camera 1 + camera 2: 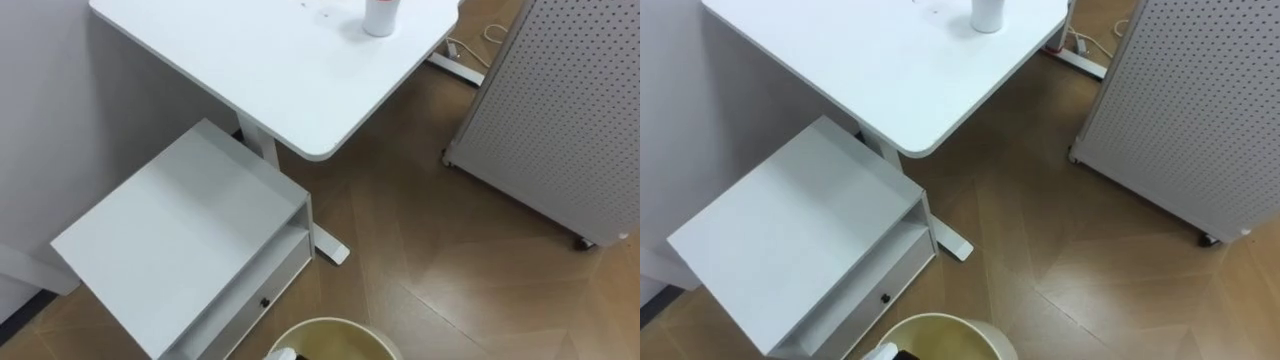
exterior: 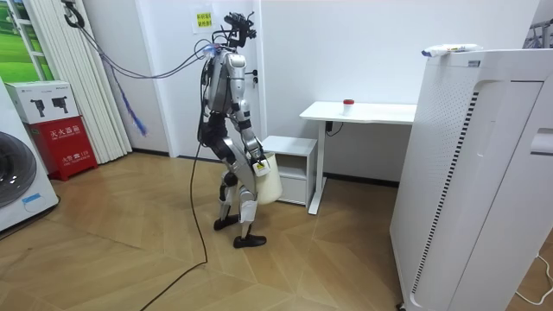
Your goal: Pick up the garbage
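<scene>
Nearest, a cream bin (image 1: 330, 323) shows just its far rim, cut off by the lower edge. A white-and-black bit at that rim is too little to name. In the room view the robot stands before the cabinet with its right hand (image 2: 257, 162) at the bin. The fingers are closed round it. Beyond is a low white cabinet (image 1: 180, 235) with a drawer, then the white worktop (image 1: 270, 60). Far back on the worktop stands the garbage, a small white container (image 1: 380, 18), red near its top, which the upper edge cuts off. A perforated panel (image 1: 560, 100) stands to the right.
</scene>
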Robot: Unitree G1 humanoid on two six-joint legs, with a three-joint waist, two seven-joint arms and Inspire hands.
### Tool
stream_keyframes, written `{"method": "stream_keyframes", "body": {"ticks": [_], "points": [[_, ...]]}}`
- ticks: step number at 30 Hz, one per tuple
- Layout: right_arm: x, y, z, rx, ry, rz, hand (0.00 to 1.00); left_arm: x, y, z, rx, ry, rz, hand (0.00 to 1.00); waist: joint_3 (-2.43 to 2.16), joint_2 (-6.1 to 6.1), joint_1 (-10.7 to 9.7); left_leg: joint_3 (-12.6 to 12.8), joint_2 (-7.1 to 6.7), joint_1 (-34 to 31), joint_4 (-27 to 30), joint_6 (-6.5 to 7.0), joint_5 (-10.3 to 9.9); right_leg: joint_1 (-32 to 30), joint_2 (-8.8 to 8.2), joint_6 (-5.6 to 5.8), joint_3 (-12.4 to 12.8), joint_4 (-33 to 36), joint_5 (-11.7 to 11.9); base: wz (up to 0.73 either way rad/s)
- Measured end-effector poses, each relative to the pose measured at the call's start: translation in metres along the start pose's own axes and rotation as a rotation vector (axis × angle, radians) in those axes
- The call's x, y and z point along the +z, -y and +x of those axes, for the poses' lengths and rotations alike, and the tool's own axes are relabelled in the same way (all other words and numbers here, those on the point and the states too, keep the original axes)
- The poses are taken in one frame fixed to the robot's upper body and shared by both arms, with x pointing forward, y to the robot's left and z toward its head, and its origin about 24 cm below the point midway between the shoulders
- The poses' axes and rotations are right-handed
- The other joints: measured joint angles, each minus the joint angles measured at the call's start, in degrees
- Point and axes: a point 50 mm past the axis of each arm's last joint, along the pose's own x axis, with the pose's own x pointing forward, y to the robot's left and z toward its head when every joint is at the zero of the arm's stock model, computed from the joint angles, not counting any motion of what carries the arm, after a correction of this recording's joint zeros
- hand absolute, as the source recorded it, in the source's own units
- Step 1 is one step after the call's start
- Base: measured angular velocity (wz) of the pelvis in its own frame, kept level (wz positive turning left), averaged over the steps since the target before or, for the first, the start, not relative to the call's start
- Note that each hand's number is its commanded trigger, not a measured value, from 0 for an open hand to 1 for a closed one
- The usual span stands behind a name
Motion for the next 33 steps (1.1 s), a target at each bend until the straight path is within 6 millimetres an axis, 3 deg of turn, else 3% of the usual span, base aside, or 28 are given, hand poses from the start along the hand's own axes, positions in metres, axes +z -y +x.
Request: {"method": "stream_keyframes", "body": {"ticks": [8, 18, 27, 33], "points": [[0.005, 0.001, 0.001, 0.0, 0.008, -0.019, 1.0, 0.001, 0.0, 0.0, -0.015, 0.002, 0.003, 0.0, 0.68, 0.22, -0.1, -0.1, 0.04, -0.8, -0.3, -0.01, 0.0, -0.7, 0.01, 0.01, -0.2, -0.1, 0.0, 0.0], [0.0, 0.003, -0.001, 0.012, 0.001, -0.014, 1.0, 0.009, -0.012, 0.001, 0.024, 0.063, 0.033, 0.0, 0.64, 0.15, -0.2, 0.0, 0.03, -0.3, -0.7, -0.01, 0.0, -0.2, 0.07, 0.07, -0.2, -0.8, 0.0, 0.0], [-0.016, 0.014, -0.007, -0.006, -0.042, 0.028, 1.0, 0.0, -0.01, -0.004, 0.026, 0.064, 0.055, 0.0, 0.55, 0.07, -0.7, 0.8, -0.07, 7.5, -4.7, -0.06, 0.0, 7.4, 1.0, 1.01, -0.1, -4.8, 0.2, -0.04], [-0.025, 0.027, -0.014, -0.029, -0.042, 0.083, 1.0, 0.011, -0.02, -0.009, 0.074, 0.158, 0.09, 0.0, 0.27, 0.06, -1.0, 0.8, -0.65, 10.9, -6.1, -0.1, 0.1, 10.4, 1.12, 1.43, -0.2, -6.1, 0.3, -0.01]]}}
